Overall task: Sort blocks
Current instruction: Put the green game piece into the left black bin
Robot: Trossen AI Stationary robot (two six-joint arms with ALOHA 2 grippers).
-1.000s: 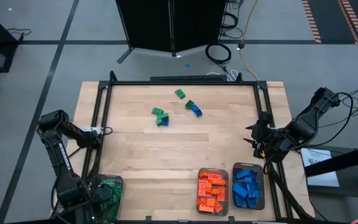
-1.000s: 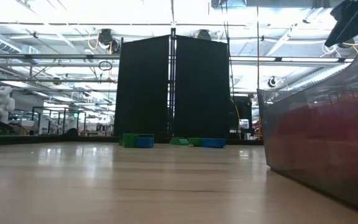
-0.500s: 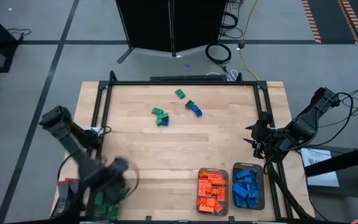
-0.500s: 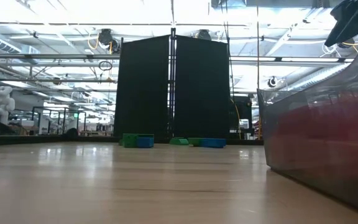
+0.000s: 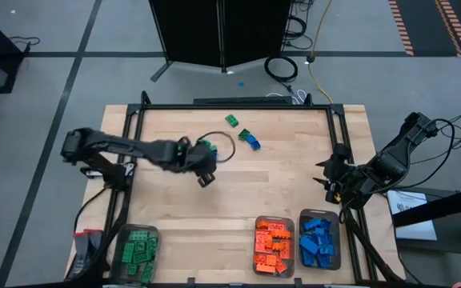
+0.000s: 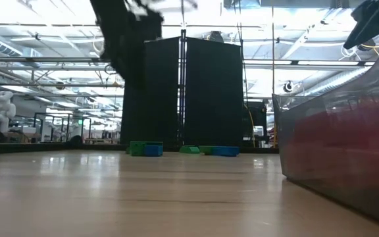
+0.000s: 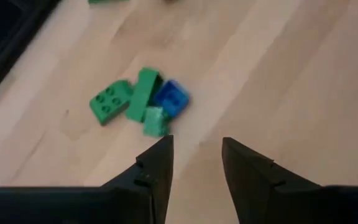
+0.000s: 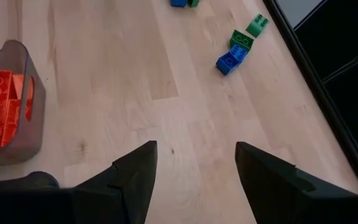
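Note:
A cluster of green and blue blocks [image 7: 138, 102] lies on the wooden table near its middle, and my left arm partly covers it in the high view [image 5: 207, 146]. My left gripper [image 7: 196, 149] [image 5: 205, 178] hovers open just short of this cluster, with nothing between its fingers. More green and blue blocks [image 5: 250, 138] [image 8: 229, 60] and a lone green one [image 5: 231, 120] lie farther back. My right gripper [image 8: 194, 155] [image 5: 330, 180] waits open above the table's right edge.
Three clear trays stand along the near edge. The one with green blocks [image 5: 138, 252] is at the left. The orange tray [image 5: 274, 244] [image 8: 5, 106] and the blue tray [image 5: 319, 244] are toward the right. A black frame [image 5: 134, 112] borders the table.
My left arm has swung fast from above the green tray at the near left corner toward the table's middle. It has turned as it went, and its gripper now hangs by the green and blue cluster. The blocks have not moved.

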